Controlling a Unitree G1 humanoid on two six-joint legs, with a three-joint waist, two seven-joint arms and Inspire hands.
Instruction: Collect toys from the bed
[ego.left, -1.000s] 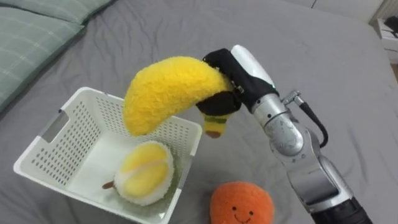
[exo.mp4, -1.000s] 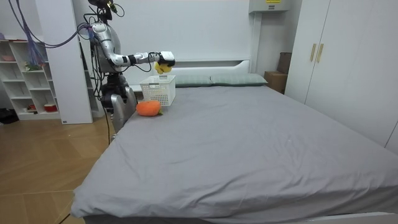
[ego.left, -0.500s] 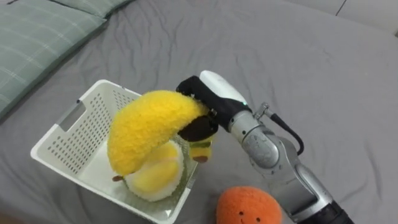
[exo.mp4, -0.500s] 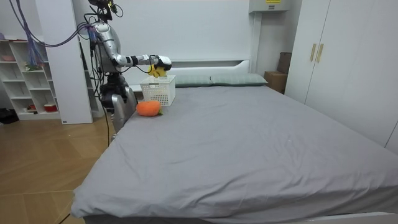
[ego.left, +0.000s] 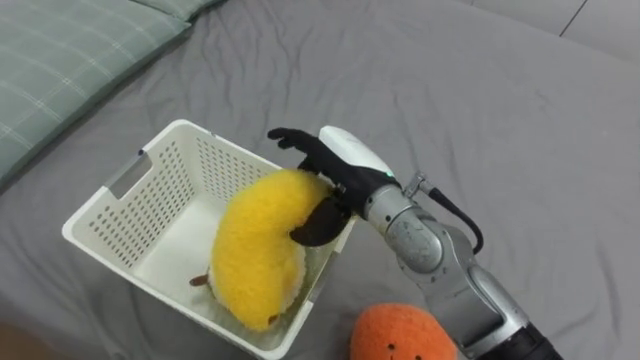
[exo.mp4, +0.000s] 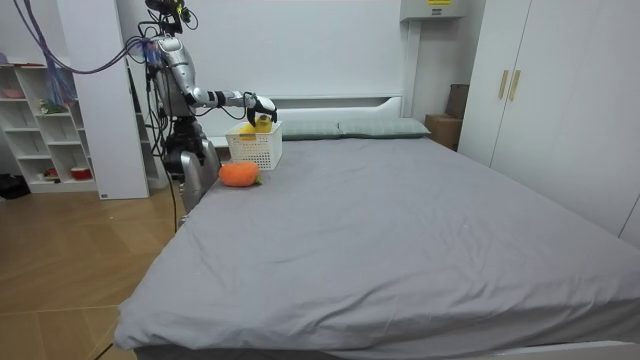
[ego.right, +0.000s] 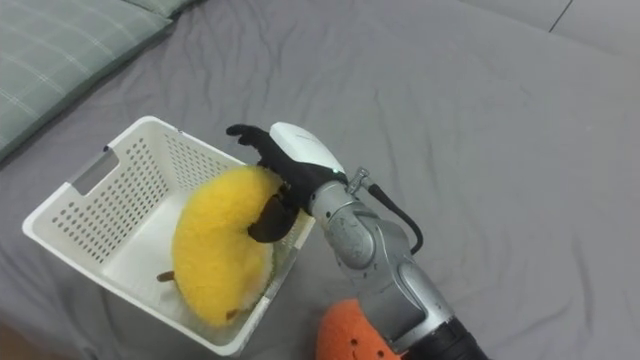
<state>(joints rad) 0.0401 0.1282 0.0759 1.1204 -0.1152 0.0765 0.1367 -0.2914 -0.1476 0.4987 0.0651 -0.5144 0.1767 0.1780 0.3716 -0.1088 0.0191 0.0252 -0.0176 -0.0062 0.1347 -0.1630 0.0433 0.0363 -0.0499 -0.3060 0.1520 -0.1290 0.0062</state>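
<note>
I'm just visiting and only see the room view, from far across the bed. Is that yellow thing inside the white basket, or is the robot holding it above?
Observer: Inside. In the left eye view the yellow banana plush lies in the basket.
Operator: Is the hand gripping it?
Observer: No. The right hand has its fingers spread open; just the thumb touches the plush.
Operator: Anything else in there?
Observer: A brown stem pokes out from under the banana, so something lies beneath.
</note>
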